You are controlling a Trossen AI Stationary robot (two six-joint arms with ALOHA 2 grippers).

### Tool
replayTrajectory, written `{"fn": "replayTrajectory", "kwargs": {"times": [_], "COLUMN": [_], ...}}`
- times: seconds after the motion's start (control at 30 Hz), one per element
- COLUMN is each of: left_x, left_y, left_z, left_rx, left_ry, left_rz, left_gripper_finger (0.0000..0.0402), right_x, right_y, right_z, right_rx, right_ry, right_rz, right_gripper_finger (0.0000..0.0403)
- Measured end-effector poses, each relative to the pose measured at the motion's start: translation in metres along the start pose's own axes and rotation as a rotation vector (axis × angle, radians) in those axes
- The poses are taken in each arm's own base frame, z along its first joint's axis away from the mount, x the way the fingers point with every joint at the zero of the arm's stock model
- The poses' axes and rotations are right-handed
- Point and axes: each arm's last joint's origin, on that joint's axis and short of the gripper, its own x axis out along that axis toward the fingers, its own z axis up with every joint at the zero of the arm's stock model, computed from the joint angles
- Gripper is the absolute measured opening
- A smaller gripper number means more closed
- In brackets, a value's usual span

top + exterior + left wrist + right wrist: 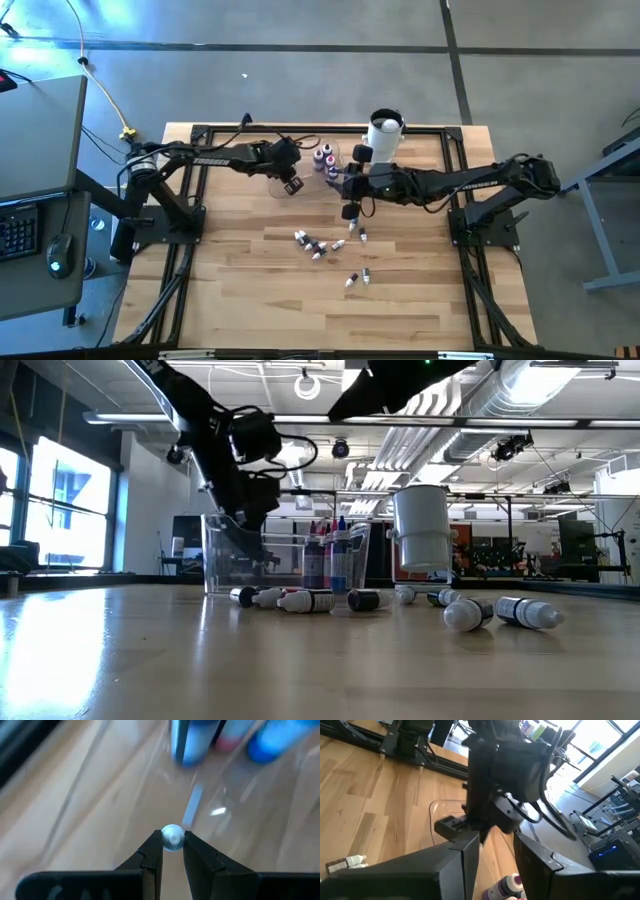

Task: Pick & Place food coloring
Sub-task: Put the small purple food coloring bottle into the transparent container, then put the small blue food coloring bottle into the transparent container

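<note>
Jaws of our left gripper (173, 846) pinch a small white-capped food-coloring bottle (173, 838) over the clear plastic container (222, 560), ready to release it. Our right gripper (497, 851) waits nearby, jaws apart and empty, above the loose bottles (312, 245).

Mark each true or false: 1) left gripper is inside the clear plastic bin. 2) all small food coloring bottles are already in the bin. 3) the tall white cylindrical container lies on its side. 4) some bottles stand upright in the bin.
1) True: the left gripper reaches into the clear plastic bin, a small white bottle tip between its fingers.
2) False: several food coloring bottles lie loose on the wooden table.
3) False: the white cylindrical container stands upright.
4) True: upright bottles stand in the bin.
</note>
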Motion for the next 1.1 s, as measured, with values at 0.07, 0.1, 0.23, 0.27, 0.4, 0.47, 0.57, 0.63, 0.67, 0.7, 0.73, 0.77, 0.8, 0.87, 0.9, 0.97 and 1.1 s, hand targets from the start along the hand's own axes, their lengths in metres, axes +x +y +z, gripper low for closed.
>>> {"fn": "replayTrajectory", "kwargs": {"times": [0.07,0.1,0.23,0.27,0.4,0.47,0.57,0.63,0.67,0.7,0.73,0.77,0.8,0.87,0.9,0.97,1.1], "left_x": [0.005,0.006,0.010,0.010,0.010,0.010,0.010,0.007,0.004,-0.001,-0.006,-0.012,-0.019,-0.035,-0.044,-0.066,-0.114], "left_y": [-0.001,-0.002,-0.004,-0.004,-0.004,-0.004,-0.004,-0.003,-0.003,-0.003,-0.003,-0.003,-0.003,-0.001,-0.001,0.001,0.004], "left_z": [0.004,0.005,0.009,0.009,0.009,0.009,0.010,0.014,0.017,0.021,0.026,0.030,0.033,0.040,0.044,0.049,0.053], "left_rx": [0.025,0.031,0.045,0.042,0.040,0.040,0.053,0.062,0.062,0.064,0.074,0.087,0.100,0.110,0.112,0.120,0.109], "left_ry": [-0.041,-0.054,-0.095,-0.094,-0.096,-0.097,-0.109,-0.116,-0.121,-0.129,-0.135,-0.133,-0.126,-0.101,-0.086,-0.029,0.081], "left_rz": [-0.003,-0.007,-0.044,-0.046,-0.045,-0.044,-0.031,-0.015,-0.012,-0.013,-0.014,-0.016,-0.015,-0.014,-0.017,-0.033,-0.030], "left_gripper_finger": [0.0056,0.0057,0.0068,0.0073,0.0094,0.0101,0.0105,0.0106,0.0106,0.0106,0.0106,0.0106,0.0106,0.0106,0.0106,0.0106,0.0106], "right_x": [0.000,0.000,0.000,0.000,0.000,0.000,0.000,0.000,0.000,0.000,0.000,0.000,0.000,0.000,0.000,0.000,-0.002], "right_y": [0.000,0.000,0.000,0.000,0.000,0.000,0.000,0.000,0.000,0.000,0.000,0.000,0.000,0.001,0.002,0.004,0.011], "right_z": [0.000,0.000,0.000,0.000,0.000,0.000,0.000,0.000,0.000,0.000,0.000,0.000,0.000,-0.002,-0.002,-0.004,-0.008], "right_rx": [0.001,0.000,0.001,0.000,0.000,0.000,0.000,0.000,0.000,0.000,0.000,0.000,-0.001,-0.007,-0.010,-0.017,-0.033], "right_ry": [0.000,0.001,0.000,0.001,0.000,0.001,0.000,0.000,0.001,0.001,0.001,0.001,0.005,0.015,0.019,0.021,0.015], "right_rz": [0.000,0.000,0.000,0.000,0.000,0.000,0.000,0.000,0.000,0.001,0.001,0.001,0.003,0.015,0.032,0.090,0.275], "right_gripper_finger": [0.0114,0.0114,0.0114,0.0114,0.0114,0.0114,0.0114,0.0114,0.0114,0.0114,0.0114,0.0114,0.0114,0.0114,0.0114,0.0114,0.0114]}}
